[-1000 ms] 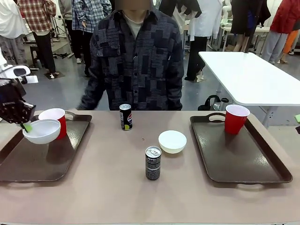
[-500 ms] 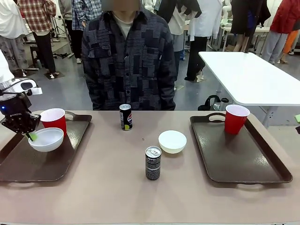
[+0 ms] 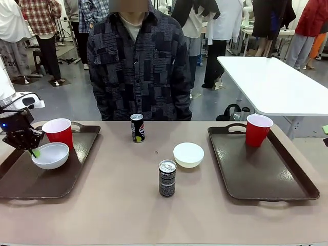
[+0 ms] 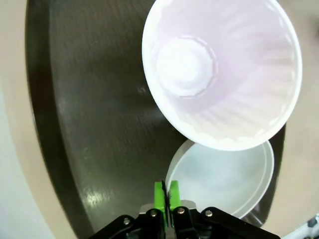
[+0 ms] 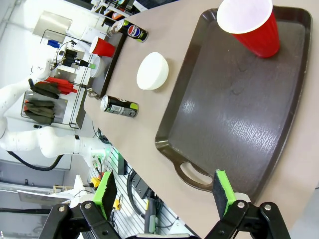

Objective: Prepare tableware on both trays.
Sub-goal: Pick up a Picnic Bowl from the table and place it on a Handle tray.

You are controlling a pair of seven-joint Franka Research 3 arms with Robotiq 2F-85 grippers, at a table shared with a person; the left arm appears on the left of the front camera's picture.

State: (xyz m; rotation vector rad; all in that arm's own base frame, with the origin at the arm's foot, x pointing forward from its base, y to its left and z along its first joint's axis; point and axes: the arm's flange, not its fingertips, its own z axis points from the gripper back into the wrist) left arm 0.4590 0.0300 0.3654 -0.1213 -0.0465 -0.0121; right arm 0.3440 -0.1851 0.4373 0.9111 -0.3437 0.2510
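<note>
On the left tray (image 3: 25, 179) a white bowl (image 3: 51, 156) rests just in front of a red cup (image 3: 58, 132). My left gripper (image 3: 34, 151) is at the bowl's left rim. From the left wrist, the green pads (image 4: 159, 195) stand almost together with the bowl's (image 4: 224, 179) rim pinched between them, and the cup's white inside (image 4: 219, 69) lies beyond. The right tray (image 3: 266, 174) carries a second red cup (image 3: 258, 129). Between the trays are another white bowl (image 3: 188, 155) and two black cans (image 3: 137, 128) (image 3: 167, 178). My right gripper (image 5: 164, 194) hangs open to the right of the right tray (image 5: 224, 119).
A person in a dark patterned shirt (image 3: 138, 66) stands at the far edge of the table, hands out of sight. A white table (image 3: 277, 87) stands behind on the right. Bare tabletop (image 3: 118, 205) stretches along the near side.
My left gripper has lowered the white bowl from above the left tray down onto it, beside the red cup. The person has shifted a little to the left.
</note>
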